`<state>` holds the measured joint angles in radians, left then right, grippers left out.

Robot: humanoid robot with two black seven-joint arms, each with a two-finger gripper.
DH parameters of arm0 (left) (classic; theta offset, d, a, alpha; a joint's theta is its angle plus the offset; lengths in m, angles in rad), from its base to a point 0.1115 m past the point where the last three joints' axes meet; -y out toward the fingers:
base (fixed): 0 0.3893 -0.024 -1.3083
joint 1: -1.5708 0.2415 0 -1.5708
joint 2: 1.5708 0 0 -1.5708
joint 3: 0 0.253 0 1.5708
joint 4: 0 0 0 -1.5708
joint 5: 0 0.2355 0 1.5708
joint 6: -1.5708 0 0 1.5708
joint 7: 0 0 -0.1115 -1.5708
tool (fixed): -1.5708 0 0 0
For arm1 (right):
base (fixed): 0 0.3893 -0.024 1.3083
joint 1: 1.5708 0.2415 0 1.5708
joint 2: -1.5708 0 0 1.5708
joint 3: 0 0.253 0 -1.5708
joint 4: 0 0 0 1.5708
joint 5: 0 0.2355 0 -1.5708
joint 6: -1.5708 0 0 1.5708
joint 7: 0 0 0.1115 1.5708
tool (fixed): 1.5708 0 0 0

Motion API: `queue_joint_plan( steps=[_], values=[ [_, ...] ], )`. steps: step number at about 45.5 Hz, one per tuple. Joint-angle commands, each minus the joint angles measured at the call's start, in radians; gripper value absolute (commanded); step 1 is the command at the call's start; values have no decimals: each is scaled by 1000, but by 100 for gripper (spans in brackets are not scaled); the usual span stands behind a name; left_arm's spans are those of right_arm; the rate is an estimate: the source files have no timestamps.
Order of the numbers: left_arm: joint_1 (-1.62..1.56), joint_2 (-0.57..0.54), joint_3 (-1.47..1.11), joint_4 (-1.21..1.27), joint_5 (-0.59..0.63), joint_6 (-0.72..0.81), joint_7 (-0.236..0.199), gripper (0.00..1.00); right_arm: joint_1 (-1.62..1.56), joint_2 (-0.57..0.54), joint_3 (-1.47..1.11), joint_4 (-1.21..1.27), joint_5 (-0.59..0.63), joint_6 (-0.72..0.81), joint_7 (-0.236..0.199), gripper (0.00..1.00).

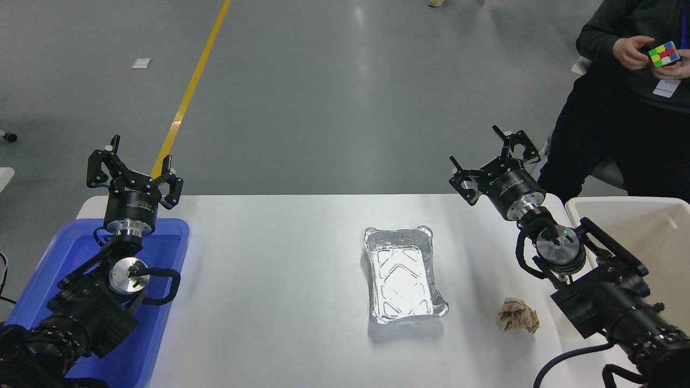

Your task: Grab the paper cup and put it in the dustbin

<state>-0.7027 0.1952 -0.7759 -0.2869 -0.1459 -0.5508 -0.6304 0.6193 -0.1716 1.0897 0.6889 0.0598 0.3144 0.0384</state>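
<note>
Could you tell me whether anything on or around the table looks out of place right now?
A paper cup is partly visible behind the right arm. A crumpled brown paper ball lies loose near the right arm, and the foil tray sits slightly askew.

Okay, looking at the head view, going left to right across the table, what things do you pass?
Blue bin with the left end effector above it → foil tray → crumpled brown paper ball → dustbin. A paper cup partly shows behind the right arm.
</note>
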Motion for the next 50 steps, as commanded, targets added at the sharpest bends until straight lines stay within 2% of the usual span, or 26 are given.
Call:
queue_joint_plan(
  steps=[1, 30, 43, 50],
  values=[
    [0, -2, -3, 0, -3, 0, -5, 99, 0, 1, -4, 0, -5, 0, -2, 100],
    [0, -3, -2, 0, -6, 0, -12, 99, 48, -16, -86, 3, -18, -11, -9, 100],
    [0, -3, 0, 0, -4, 0, -12, 99, 197, -166, -321, 17, -95, -49, -14, 100],
    [0, -3, 0, 0, -4, 0, -12, 99, 390, -282, -643, 46, -91, -63, -12, 100]
  ],
)
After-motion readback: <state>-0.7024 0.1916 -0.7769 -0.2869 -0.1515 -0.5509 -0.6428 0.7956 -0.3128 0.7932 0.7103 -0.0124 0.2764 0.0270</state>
